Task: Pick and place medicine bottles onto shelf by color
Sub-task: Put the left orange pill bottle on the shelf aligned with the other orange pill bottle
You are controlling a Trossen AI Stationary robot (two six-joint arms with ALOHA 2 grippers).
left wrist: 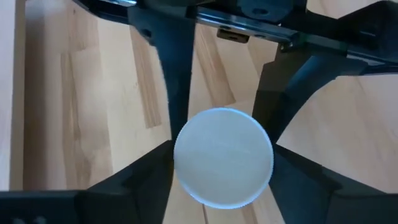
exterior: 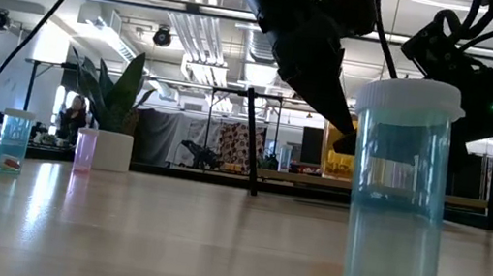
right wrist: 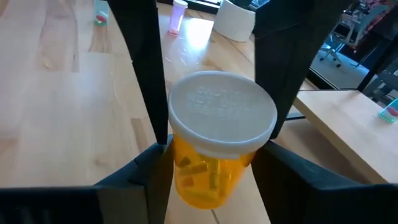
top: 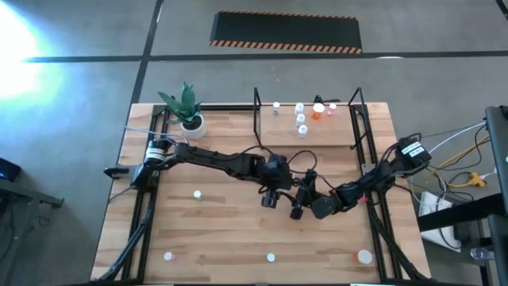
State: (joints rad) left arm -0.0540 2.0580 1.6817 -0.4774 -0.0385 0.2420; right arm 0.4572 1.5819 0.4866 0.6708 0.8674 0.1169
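My right gripper (right wrist: 211, 155) grasps an orange bottle (right wrist: 214, 146); my left gripper (left wrist: 221, 165) clasps a white-capped bottle (left wrist: 222, 157). I should lift both straight, then carry them to the shelf (top: 305, 131).

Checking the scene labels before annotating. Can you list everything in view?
table: one, light wood, fills the middle of the high view
shelf: one, light wood with black posts, far edge of the table
bottles on shelf: six, mostly white, one orange, one pinkish
loose bottles: four, white caps, one mid-left, three along the edge opposite the shelf
plant: one, green in a white pot, far-left corner
orange bottle: one, white cap, mid-table, clamped in the right gripper
white-capped bottle: one, body hidden, at the left gripper
left gripper: dark, mid-table
right gripper: dark, mid-table, beside the left
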